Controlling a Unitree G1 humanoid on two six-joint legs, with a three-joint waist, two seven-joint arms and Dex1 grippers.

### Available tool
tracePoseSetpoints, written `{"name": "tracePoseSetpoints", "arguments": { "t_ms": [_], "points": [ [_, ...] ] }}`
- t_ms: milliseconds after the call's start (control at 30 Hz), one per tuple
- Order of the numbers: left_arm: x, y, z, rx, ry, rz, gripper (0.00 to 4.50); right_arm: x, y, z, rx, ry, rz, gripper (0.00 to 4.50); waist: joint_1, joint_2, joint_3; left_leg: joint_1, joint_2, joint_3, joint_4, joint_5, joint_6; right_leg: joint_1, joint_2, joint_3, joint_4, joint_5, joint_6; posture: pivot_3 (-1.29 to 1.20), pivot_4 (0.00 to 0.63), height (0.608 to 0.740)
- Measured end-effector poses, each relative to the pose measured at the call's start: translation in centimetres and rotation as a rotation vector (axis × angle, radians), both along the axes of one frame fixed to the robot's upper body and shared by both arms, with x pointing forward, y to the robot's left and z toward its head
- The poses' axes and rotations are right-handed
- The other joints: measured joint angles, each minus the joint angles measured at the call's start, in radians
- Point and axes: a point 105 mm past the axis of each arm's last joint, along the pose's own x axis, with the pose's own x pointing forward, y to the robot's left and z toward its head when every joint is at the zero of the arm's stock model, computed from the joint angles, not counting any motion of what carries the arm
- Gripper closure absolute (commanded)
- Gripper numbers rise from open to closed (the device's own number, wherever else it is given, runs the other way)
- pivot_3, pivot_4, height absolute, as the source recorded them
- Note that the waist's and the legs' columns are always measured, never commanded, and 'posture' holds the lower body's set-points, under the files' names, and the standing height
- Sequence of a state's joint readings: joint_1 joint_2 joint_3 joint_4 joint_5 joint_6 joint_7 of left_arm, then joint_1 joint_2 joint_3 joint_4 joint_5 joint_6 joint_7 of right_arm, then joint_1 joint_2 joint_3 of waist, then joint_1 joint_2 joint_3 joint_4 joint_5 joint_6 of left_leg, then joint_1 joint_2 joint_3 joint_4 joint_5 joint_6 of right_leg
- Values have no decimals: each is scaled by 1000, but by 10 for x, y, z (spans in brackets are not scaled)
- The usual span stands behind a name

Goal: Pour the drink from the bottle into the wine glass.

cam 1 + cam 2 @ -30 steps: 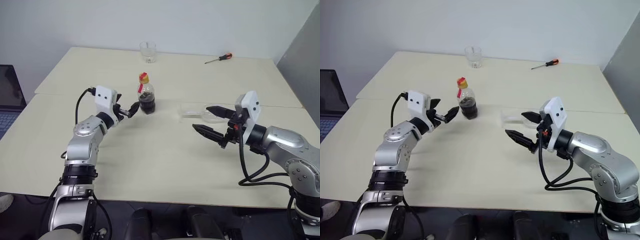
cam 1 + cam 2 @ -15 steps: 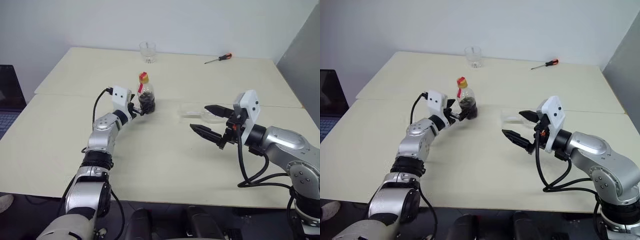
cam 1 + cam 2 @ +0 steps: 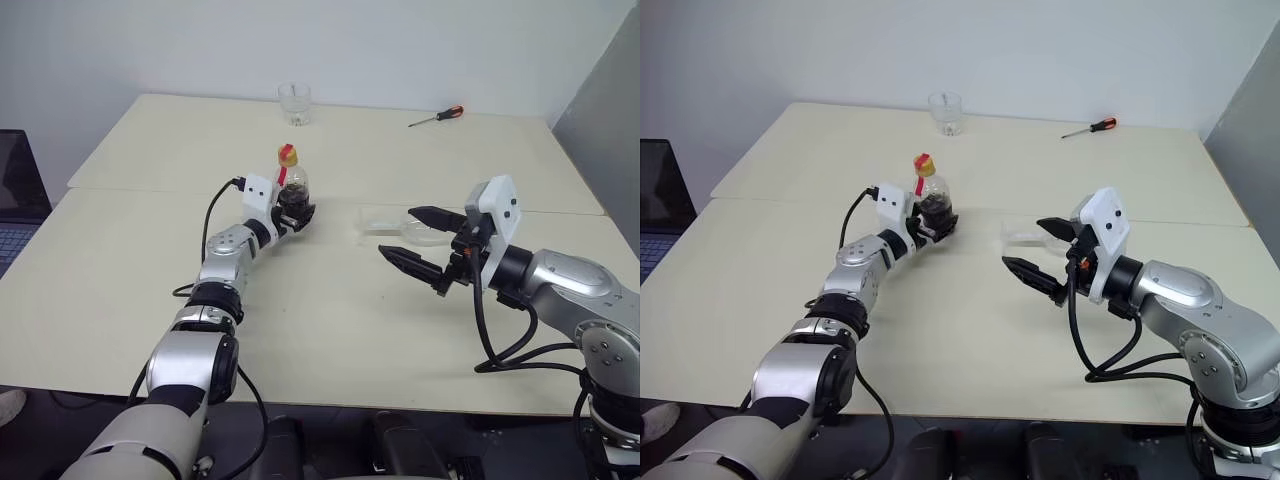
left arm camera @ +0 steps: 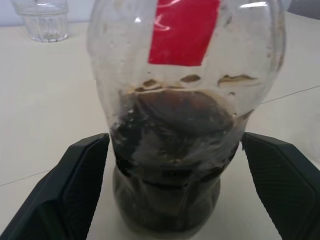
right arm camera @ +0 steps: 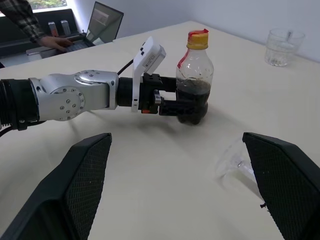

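On the pale surface (image 3: 330, 330), the left end effector (image 3: 292, 215) brackets the upright bottle (image 3: 292, 190), fingers flanking it, contact unclear, while rightward the wine glass (image 3: 405, 226) lies faint, partly hidden behind the wide-open, empty right end effector (image 3: 420, 243).

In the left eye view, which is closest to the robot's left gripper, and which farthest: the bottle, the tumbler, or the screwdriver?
1. Bottle: between the left gripper fingers, table's middle.
2. Tumbler: at the far edge, straight behind the bottle.
3. Screwdriver: far edge, off to the right.
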State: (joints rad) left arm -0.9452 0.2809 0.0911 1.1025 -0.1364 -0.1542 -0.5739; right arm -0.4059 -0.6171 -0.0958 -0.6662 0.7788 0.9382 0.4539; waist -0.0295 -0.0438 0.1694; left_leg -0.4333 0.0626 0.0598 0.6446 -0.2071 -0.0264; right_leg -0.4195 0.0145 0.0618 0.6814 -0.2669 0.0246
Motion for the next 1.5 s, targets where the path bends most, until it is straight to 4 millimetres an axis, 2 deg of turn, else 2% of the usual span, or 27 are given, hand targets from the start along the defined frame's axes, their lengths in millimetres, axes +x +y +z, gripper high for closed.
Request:
{"name": "tracePoseSetpoints", "arguments": {
  "t_ms": [133,267,500,667,767,867,1000,1167,1267,1500],
  "points": [
    [1,0,1,0,-6,3,2143,0,0,0,-2,-1,-3,0,0,0,0,0,0,0,0,0,0,0,0,0,0,0,0,0,150,740],
    [1,0,0,0,-7,4,2716,3,-1,-2,-18,-5,-28,0,0,0,0,0,0,0,0,0,0,0,0,0,0,0,0,0,150,740],
    [0,-2,2,1,-19,-13,2827,22,-11,-3,-46,-41,-159,0,0,0,0,0,0,0,0,0,0,0,0,0,0,0,0,0,150,740],
    [-7,-13,17,-14,-86,-82,2877,32,-10,4,-16,-62,-201,0,-1,0,0,-1,0,0,0,0,0,-1,0,0,0,0,0,0,150,740],
    [-18,-19,23,-17,-108,-125,2931,35,-1,13,13,-75,-190,0,-5,0,0,0,1,0,0,0,0,-1,0,1,1,0,0,0,150,740],
    [-40,-28,21,-35,-96,-178,2945,37,7,23,37,-83,-175,0,-6,0,0,0,1,-1,0,0,0,-1,0,2,1,0,0,0,150,740],
    [-75,-41,13,-33,-24,-252,2972,35,13,30,42,-80,-139,0,-3,0,0,0,1,-2,0,0,0,-1,-1,2,2,0,0,0,150,740],
    [-101,-46,26,-4,-12,-301,3080,27,7,38,71,-70,-108,0,0,1,0,0,1,-2,0,0,0,0,-1,2,1,0,0,0,150,740],
    [-109,-57,23,-9,22,-344,3081,25,7,39,80,-57,-92,0,-1,1,0,0,0,-2,0,0,0,0,-1,1,1,0,0,0,150,740],
    [-113,-69,18,-9,54,-377,3140,12,12,36,47,-28,-31,0,-2,1,0,0,1,-2,0,0,0,0,0,2,1,0,0,0,150,740]
  ]
}}
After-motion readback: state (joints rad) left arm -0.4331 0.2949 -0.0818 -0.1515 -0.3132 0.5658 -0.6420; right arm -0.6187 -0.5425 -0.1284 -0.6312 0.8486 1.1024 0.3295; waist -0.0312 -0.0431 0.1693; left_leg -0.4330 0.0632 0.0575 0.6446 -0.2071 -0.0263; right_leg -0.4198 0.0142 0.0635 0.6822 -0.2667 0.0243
